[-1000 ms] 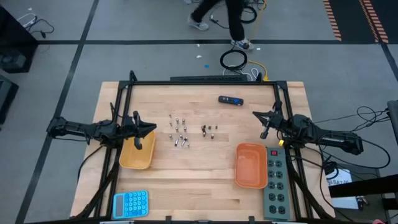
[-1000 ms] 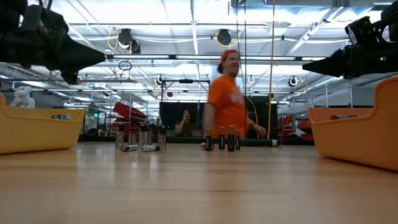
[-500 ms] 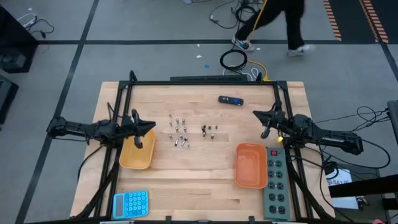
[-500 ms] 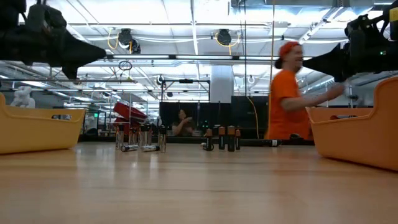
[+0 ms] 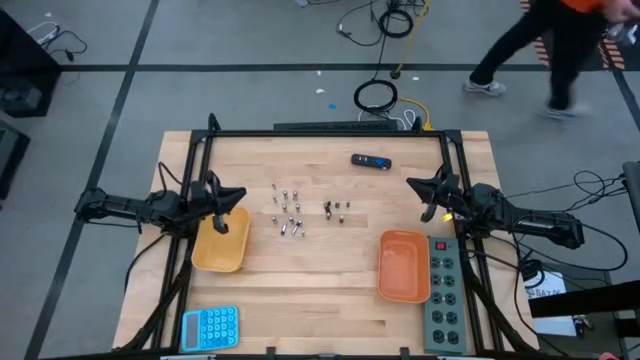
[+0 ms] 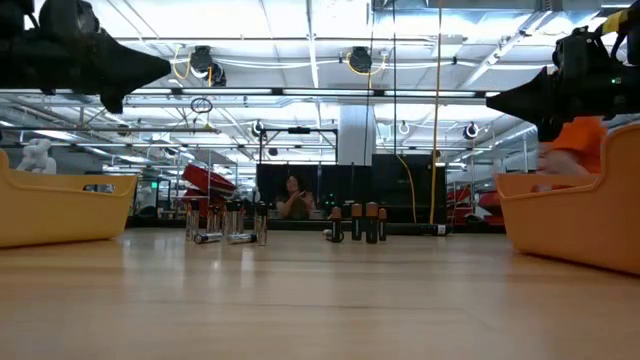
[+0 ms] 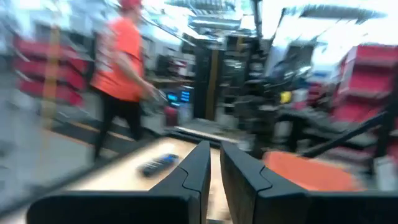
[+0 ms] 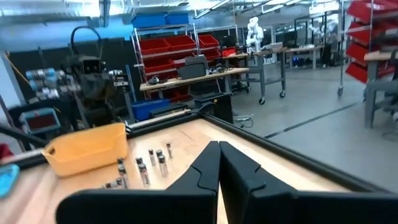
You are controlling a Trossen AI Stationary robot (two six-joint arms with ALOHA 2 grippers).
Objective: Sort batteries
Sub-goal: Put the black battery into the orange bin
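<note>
The left gripper (image 5: 238, 196) sits at the left of the high view, above the far end of the yellow tray (image 5: 219, 245). Its fingers (image 7: 198, 169) are drawn nearly together with only a thin slit between them, and they grasp nothing. In the low view this gripper (image 6: 160, 70) hangs at the upper left, well above the tabletop.

The right gripper (image 5: 413, 183) is at the right of the high view, clear of the orange tray (image 5: 403, 265) that lies below it in the frame. Its fingers (image 8: 210, 160) are clenched tight against each other and carry nothing. In the low view it (image 6: 495, 103) hangs at the upper right, also well above the wood.

The batteries (image 5: 290, 210) stand and lie in the middle of the wooden table (image 5: 320, 300), between the two grippers. A lighter cluster sits toward the left; a small darker group (image 5: 336, 209) sits just right of it. In the low view the light ones (image 6: 228, 221) are left of centre and the dark ones (image 6: 357, 222) at centre.

A black-and-blue device (image 5: 370, 161) lies near the table's upper edge. A blue calculator (image 5: 210, 327) is at the lower left, and a grey power strip (image 5: 443, 296) lies beside the orange tray. A person (image 5: 560, 40) in orange crosses the floor at the upper right.
</note>
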